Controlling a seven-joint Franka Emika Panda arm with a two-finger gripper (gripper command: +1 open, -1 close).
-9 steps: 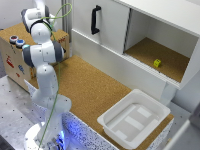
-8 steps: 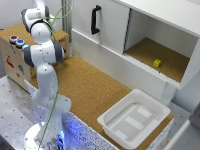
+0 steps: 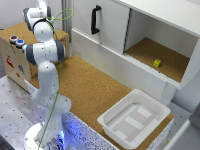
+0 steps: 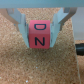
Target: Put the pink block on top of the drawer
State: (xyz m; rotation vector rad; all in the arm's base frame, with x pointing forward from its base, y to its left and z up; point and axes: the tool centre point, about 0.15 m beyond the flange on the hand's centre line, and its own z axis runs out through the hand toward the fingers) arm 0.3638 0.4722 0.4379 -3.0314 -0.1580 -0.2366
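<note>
A: Where's the pink block (image 4: 39,34)?

B: Pinched in the gripper (image 4: 43,30), letters D and N showing, right over the drawer's (image 3: 15,60) cork top. Farther off: white tray (image 3: 134,119), yellow cube (image 3: 157,63) in the open cabinet (image 3: 150,35).

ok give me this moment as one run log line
gripper: shut on pink block | block: between the fingers, over cork surface, contact unclear | arm: reaching over the wooden drawer unit
</note>
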